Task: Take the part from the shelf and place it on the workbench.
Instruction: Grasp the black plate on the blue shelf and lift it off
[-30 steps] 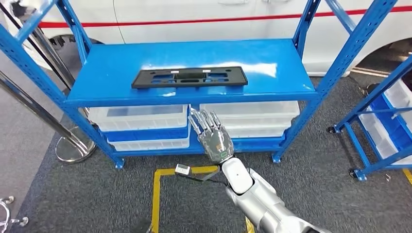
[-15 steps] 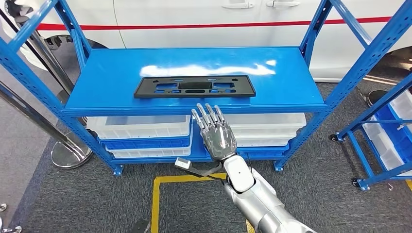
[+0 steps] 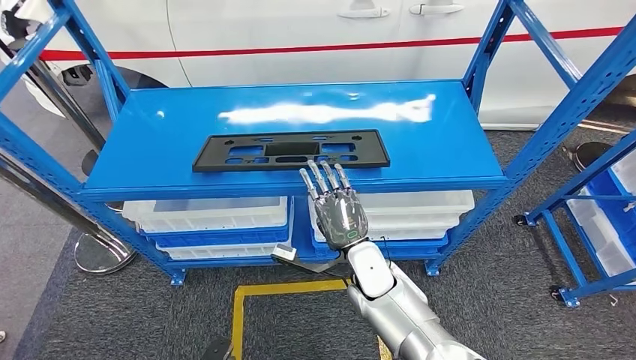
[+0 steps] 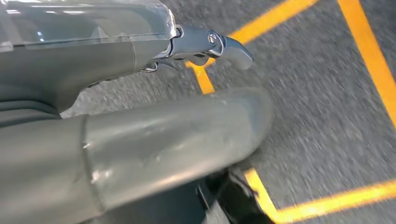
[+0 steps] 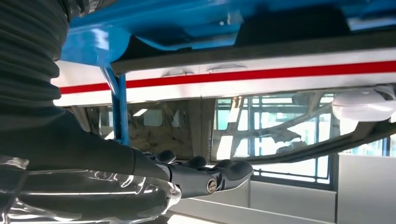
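Looking from the head view, you find the right hand point(image 3: 337, 206) empty, fingers extended and apart, at the shelf's point(image 3: 457, 142) front edge. Its fingertips point(image 3: 322, 166) overlap the part point(image 3: 292, 151), which lies flat near that edge.

The right arm point(image 3: 397, 307) rises from the lower right of the head view toward centre. Its right hand point(image 3: 336, 204) is flat, fingers point(image 3: 322, 176) straight and slightly spread, empty. The left hand point(image 4: 140, 121) shows only thumb and one fingertip.

Right hand point(image 3: 339, 206) fingertips hide black part point(image 3: 247, 152) near edge.
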Motion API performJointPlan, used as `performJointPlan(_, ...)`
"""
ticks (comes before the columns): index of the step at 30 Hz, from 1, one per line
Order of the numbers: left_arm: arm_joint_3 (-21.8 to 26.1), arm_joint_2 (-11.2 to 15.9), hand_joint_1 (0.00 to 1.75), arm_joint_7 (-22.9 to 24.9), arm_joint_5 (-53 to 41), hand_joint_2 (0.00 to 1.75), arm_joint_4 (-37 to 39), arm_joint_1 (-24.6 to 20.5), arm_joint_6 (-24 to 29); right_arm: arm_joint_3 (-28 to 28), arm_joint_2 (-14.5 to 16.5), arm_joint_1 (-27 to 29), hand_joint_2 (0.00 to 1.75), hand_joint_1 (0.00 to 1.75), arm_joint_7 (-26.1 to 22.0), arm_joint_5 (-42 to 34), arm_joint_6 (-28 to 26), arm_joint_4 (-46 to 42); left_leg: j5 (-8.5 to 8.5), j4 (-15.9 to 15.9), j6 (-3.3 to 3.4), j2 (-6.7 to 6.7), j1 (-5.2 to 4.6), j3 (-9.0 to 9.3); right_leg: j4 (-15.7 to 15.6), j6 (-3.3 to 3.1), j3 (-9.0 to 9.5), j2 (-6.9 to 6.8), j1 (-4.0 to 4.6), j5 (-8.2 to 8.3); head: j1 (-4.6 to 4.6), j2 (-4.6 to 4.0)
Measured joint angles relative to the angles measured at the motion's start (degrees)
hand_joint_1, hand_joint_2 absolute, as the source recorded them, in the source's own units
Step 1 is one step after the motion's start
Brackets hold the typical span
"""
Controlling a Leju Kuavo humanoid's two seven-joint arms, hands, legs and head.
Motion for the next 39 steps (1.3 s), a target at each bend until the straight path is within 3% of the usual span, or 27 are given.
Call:
performJointPlan(3,-0.01,-0.01,0.00,0.00,0.01,0.00,0.00,-0.11,0.01,-0.02,0.17,0.02,1.75,0.00,-0.34,0.00,0.00,0.05,-3.82,10.12,-0.66,0.08,0.22,-6.09,-0.14,-0.59,1.22,-0.07,0.00,-1.00,0.00,0.00)
performJointPlan(4,-0.01,-0.01,0.00,0.01,0.01,0.00,0.00,-0.05,0.01,-0.02,0.20,0.10,1.75,0.00,-0.44,0.00,0.00,0.14,-4.61,12.31,-0.80,0.09,0.27,-7.96,-0.11,-0.64,1.59,-0.03,0.05,-1.40,0.01,0.00)
performJointPlan(5,-0.01,-0.01,0.00,0.01,0.02,0.00,0.00,0.02,0.01,-0.02,0.21,0.16,1.75,0.00,-0.48,0.00,0.00,0.24,-4.28,12.67,-0.82,0.09,0.28,-9.01,-0.06,-0.64,2.03,0.04,0.08,-1.82,0.00,0.00)
performJointPlan(6,-0.01,0.00,0.00,0.02,0.02,0.00,0.00,0.07,0.01,-0.02,0.24,0.20,1.75,0.00,-0.48,0.01,0.00,0.32,-2.58,10.99,-0.71,0.09,0.27,-9.09,-0.01,-0.60,2.60,0.11,0.12,-2.28,-0.01,0.00)
performJointPlan(8,-0.01,0.02,0.00,0.02,0.03,0.00,0.00,0.08,0.02,-0.02,0.33,0.20,1.75,0.00,-0.47,0.02,0.01,0.39,3.11,3.85,-0.03,0.10,0.13,-7.27,0.00,-0.42,3.86,0.19,0.20,-3.25,0.01,0.00)
performJointPlan(10,-0.01,0.05,0.00,0.01,0.07,0.00,0.00,-0.07,0.04,-0.02,0.41,0.15,1.75,0.00,-0.43,0.04,0.02,0.46,5.78,-1.53,0.80,0.12,-0.31,-5.91,-0.07,0.06,4.48,0.24,0.24,-3.93,-0.01,0.00)
performJointPlan(12,-0.01,0.06,0.00,-0.01,0.10,0.00,0.00,-0.05,0.04,-0.01,0.47,0.20,1.75,0.00,-0.34,0.04,0.03,0.55,5.54,-2.92,1.49,0.11,-0.63,-5.67,0.18,0.75,4.70,0.27,0.33,-4.05,-0.03,0.00)
performJointPlan(15,-0.01,-0.04,0.00,-0.04,0.11,0.00,0.00,0.12,0.03,0.00,0.56,0.09,1.75,0.00,-0.03,0.04,0.01,0.56,5.87,-3.76,2.39,0.13,-0.11,-4.19,2.58,1.64,4.06,0.10,0.36,-5.12,0.02,0.00)
performJointPlan(16,-0.01,-0.08,0.00,-0.05,0.13,0.00,0.00,0.01,0.03,0.00,0.57,-0.01,1.75,0.00,0.07,0.04,0.00,0.57,5.84,-3.94,2.61,0.14,0.06,-3.70,5.13,1.96,2.61,0.04,0.26,-6.22,0.04,0.00)
performJointPlan(19,-0.01,-0.09,0.00,-0.08,0.20,0.00,0.00,-0.15,0.03,0.01,0.54,0.09,1.75,0.00,0.26,0.04,0.00,0.74,5.08,-3.95,2.84,0.12,0.07,-3.06,14.82,2.79,-3.98,-0.07,-0.22,-9.59,0.08,0.00)
performJointPlan(20,-0.01,-0.09,0.00,-0.08,0.20,0.00,0.00,-0.08,0.03,0.02,0.53,0.22,1.75,0.00,0.40,0.04,0.00,0.80,4.72,-3.94,2.77,0.10,0.08,-2.69,15.78,2.96,-5.27,-0.12,-0.41,-9.21,0.07,0.00)
performJointPlan(21,-0.01,-0.10,0.00,-0.07,0.21,0.00,0.00,-0.01,0.03,0.02,0.52,0.30,1.75,0.00,0.56,0.04,0.00,0.85,4.33,-3.91,2.66,0.07,0.11,-2.18,14.57,3.04,-5.46,-0.17,-0.57,-7.52,0.08,0.00)
performJointPlan(23,-0.02,-0.16,0.00,-0.07,0.20,0.00,0.00,0.07,0.02,0.02,0.52,0.32,1.75,0.00,0.85,0.04,0.00,0.88,3.41,-3.87,2.31,0.03,0.19,-1.05,7.47,2.98,-3.31,-0.29,-0.74,-2.09,0.08,0.00)
performJointPlan(25,-0.05,-0.25,0.00,-0.06,0.16,0.00,0.00,-0.01,0.01,0.04,0.52,0.24,1.75,0.00,0.99,0.04,0.01,0.92,2.62,-3.78,1.71,-0.03,0.15,-0.48,1.58,2.52,-1.38,-0.41,-0.43,0.32,0.10,0.00)
performJointPlan(28,-0.09,-0.28,0.00,-0.04,0.13,0.00,0.00,-0.13,0.01,0.11,0.56,0.19,1.75,0.00,1.08,0.04,0.01,0.95,2.05,-3.57,0.63,0.01,0.04,-0.11,0.02,1.33,-0.76,-0.27,-0.25,0.26,0.15,0.00)
performJointPlan(30,-0.12,-0.28,0.00,-0.08,0.11,0.00,0.00,-0.18,0.03,0.15,0.62,0.10,1.75,0.00,1.13,0.05,0.00,0.95,1.21,-1.70,0.14,0.07,0.14,-0.52,-0.41,0.59,0.24,-0.25,-0.44,0.04,0.15,0.00)
performJointPlan(32,-0.18,-0.28,0.00,-0.09,0.10,0.00,0.00,-0.27,0.03,0.27,0.68,-0.02,1.75,0.00,1.18,0.06,0.00,0.95,-1.15,4.23,-0.34,0.11,0.33,-3.57,-0.64,-0.01,1.09,-0.37,-0.51,-0.38,0.14,0.00)
performJointPlan(34,-0.24,-0.29,0.00,-0.09,0.10,0.00,0.00,-0.18,0.03,0.38,0.70,0.03,1.75,0.00,1.21,0.07,0.01,0.99,-3.72,11.35,-0.75,0.13,0.44,-8.19,-0.56,-0.26,1.45,-0.36,-0.44,-0.89,0.13,0.00)
performJointPlan(35,-0.26,-0.28,0.00,-0.08,0.09,0.00,0.00,-0.07,0.03,0.42,0.70,0.08,1.75,0.00,1.22,0.07,0.02,1.04,-3.83,12.96,-0.85,0.13,0.46,-9.70,-0.49,-0.26,1.66,-0.30,-0.42,-1.17,0.13,0.00)
performJointPlan(36,-0.28,-0.28,0.00,-0.08,0.09,0.00,0.00,0.02,0.03,0.43,0.71,0.12,1.75,0.00,1.22,0.07,0.02,1.08,-2.71,12.43,-0.85,0.13,0.46,-10.17,-0.39,-0.22,1.93,-0.22,-0.41,-1.47,0.13,0.00)
performJointPlan(37,-0.30,-0.27,0.00,-0.07,0.08,0.00,0.00,0.06,0.03,0.45,0.72,0.13,1.75,0.00,1.23,0.07,0.02,1.10,-0.46,9.74,-0.78,0.14,0.46,-9.53,-0.27,-0.13,2.29,-0.14,-0.41,-1.80,0.12,0.00)
performJointPlan(39,-0.31,-0.24,0.00,-0.08,0.08,0.00,0.00,0.03,0.04,0.47,0.72,0.10,1.75,0.00,1.23,0.07,0.01,1.12,4.23,1.84,-0.42,0.19,0.34,-6.82,-0.08,0.22,3.06,-0.10,-0.38,-2.52,0.13,0.00)
